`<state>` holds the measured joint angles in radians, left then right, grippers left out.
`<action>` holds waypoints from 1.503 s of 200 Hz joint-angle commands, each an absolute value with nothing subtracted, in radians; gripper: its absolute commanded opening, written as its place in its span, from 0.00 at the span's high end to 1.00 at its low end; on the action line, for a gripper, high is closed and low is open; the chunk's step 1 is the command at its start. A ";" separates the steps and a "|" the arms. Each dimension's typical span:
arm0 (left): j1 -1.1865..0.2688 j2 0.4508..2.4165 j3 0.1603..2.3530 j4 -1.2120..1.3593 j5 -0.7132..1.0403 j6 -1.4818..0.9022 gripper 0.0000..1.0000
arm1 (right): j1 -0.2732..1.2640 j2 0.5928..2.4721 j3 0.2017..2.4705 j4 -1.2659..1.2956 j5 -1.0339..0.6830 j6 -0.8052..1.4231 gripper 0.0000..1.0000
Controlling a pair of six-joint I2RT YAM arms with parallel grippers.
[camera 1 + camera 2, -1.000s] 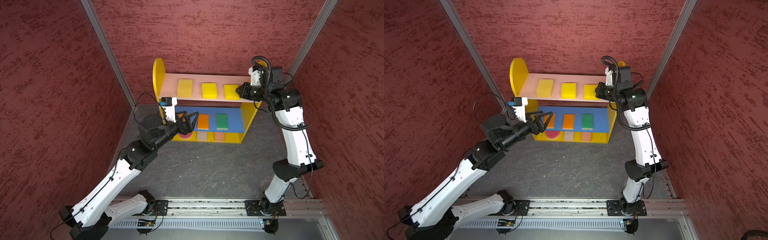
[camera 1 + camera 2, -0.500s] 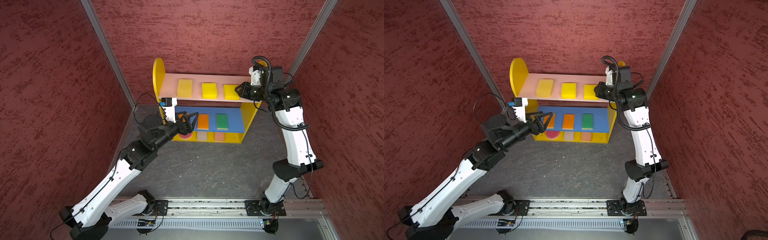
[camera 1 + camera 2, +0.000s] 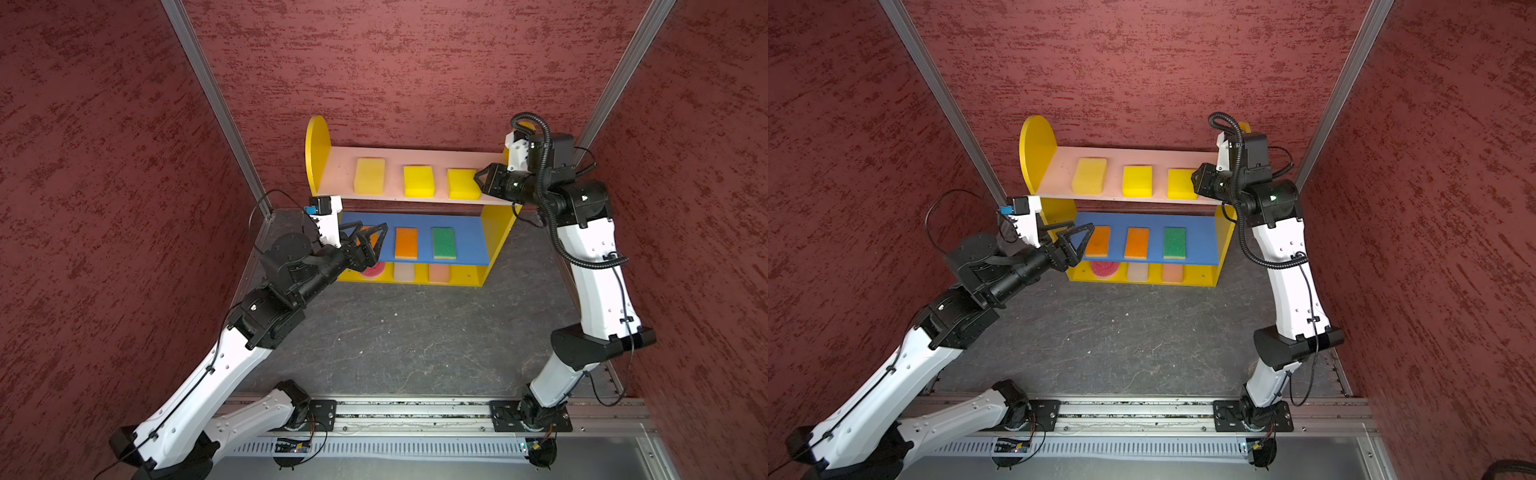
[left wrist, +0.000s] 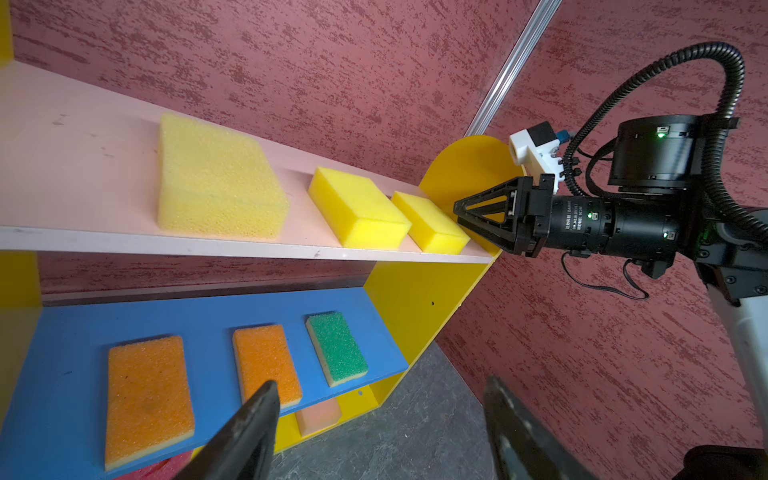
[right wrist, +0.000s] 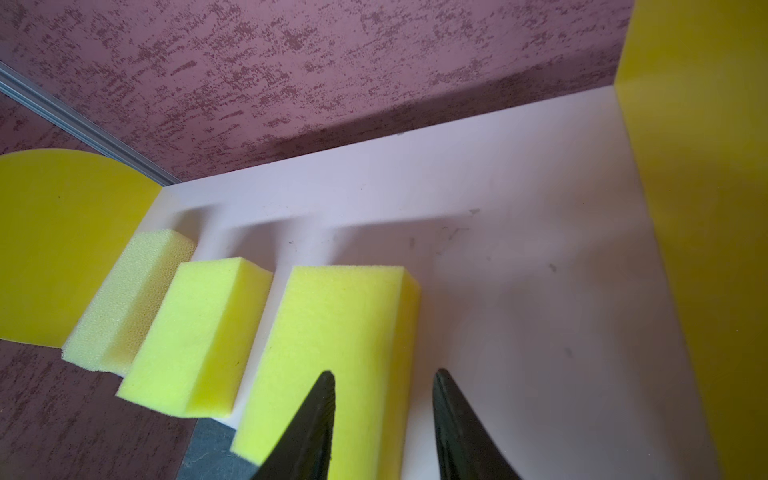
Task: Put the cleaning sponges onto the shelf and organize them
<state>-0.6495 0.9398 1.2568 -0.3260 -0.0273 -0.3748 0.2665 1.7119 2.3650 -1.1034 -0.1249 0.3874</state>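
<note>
Right claw at 3rd yellow sponge edge

Right gripper opens up: fingers now stand clearly wider apart than a second ago, one over the rightmost yellow sponge, one just beside it, above the shelf top board.

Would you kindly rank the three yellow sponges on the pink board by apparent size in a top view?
1. Largest: the pale yellow sponge, at the left end.
2. Tied: the middle yellow sponge and the right yellow sponge look alike; the right gripper hides part of the latter's edge.
</note>
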 commanded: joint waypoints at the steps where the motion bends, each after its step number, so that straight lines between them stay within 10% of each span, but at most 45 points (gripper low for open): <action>1: -0.641 0.892 1.281 -0.355 -0.090 -0.322 0.23 | 0.262 1.666 2.351 -1.063 -0.086 0.392 0.58; 148: -0.612 0.810 1.249 -0.416 -0.195 -0.289 0.20 | 0.263 1.736 2.338 -1.083 -0.158 0.391 0.60; 300: -0.595 0.805 1.232 -0.411 -0.187 -0.296 0.19 | 0.262 1.752 2.343 -1.059 -0.140 0.408 0.82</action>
